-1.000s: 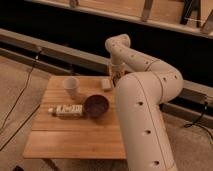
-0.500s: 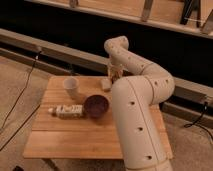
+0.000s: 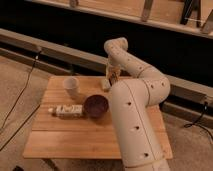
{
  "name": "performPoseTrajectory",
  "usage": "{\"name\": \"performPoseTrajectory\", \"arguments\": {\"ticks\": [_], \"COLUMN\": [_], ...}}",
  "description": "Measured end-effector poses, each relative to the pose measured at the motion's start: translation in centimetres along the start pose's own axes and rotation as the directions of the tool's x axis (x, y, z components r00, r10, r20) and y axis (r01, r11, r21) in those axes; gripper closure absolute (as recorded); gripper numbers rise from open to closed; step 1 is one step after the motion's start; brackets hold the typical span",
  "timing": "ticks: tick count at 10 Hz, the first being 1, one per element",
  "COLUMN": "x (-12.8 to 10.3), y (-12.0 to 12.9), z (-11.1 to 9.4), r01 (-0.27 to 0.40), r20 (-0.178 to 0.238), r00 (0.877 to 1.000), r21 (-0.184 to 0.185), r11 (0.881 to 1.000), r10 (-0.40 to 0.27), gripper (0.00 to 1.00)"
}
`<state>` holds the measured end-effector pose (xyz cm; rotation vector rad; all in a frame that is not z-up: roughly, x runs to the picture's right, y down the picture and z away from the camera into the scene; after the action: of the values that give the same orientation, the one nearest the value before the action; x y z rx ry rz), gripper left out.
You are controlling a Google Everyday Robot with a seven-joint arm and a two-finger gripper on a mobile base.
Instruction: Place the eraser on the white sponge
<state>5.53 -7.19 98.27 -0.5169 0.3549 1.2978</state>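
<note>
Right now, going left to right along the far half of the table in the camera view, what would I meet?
white cup → white sponge → gripper, at the end of the robot's arm, hanging low just right of the sponge.
</note>
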Motion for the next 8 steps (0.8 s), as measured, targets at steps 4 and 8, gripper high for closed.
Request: {"name": "performPoseTrajectory", "arguments": {"ticks": [4, 8], "x": [-0.3, -0.8], "y": [2.2, 3.4], "z": [1.4, 2.3], "r01": [0.062, 0.095], "r20": [-0.023, -0.033], "r00": [0.998, 0.995], "r21": [-0.001, 0.006], "r11": [0.998, 0.995], "r10": [-0.062, -0.095], "gripper": [1.00, 1.00]}}
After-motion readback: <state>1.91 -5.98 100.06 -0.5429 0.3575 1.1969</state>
